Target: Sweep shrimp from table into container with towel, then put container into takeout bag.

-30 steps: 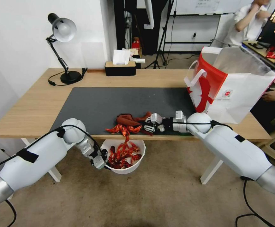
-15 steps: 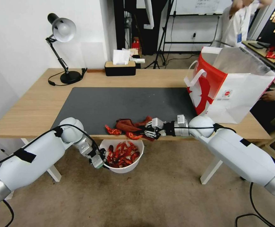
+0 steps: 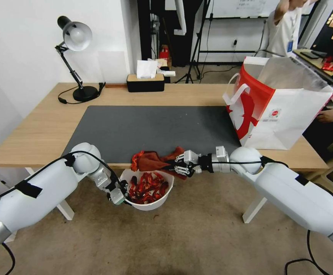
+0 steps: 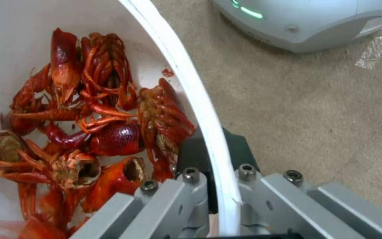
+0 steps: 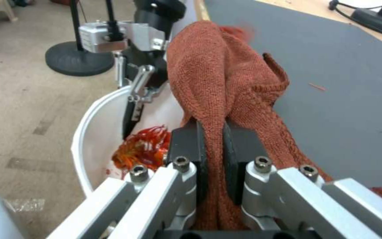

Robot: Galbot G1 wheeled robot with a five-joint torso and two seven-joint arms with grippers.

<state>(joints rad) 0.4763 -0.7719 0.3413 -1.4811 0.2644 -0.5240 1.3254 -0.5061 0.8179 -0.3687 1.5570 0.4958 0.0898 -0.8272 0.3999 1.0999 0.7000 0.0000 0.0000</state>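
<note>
The white container (image 3: pixel 162 196) hangs just below the table's (image 3: pixel 40 130) front edge. My left gripper (image 3: pixel 117 195) is shut on its rim (image 4: pixel 191 83), one pad inside and one outside. Red shrimp (image 3: pixel 148 188) are heaped inside it (image 4: pixel 94 116). One red piece (image 3: pixel 135 157) still sits at the mat's edge beside the towel. My right gripper (image 3: pixel 178 167) is shut on the rust-red towel (image 3: pixel 155 160), which lies bunched over the table edge above the bowl (image 5: pixel 217 66). The red-and-white takeout bag (image 3: pixel 285 103) stands open at the table's right end.
A dark grey mat (image 3: pixel 155 126) covers the table's middle. A desk lamp (image 3: pixel 76 38) and a black tissue box (image 3: pixel 146 82) stand at the back. White table legs (image 3: pixel 255 208) stand under the right side. A person's hand (image 3: pixel 328 114) rests beside the bag.
My right gripper dragged the towel left and toward the front edge, and most shrimp on the edge dropped into the container. The left gripper held the container in place.
</note>
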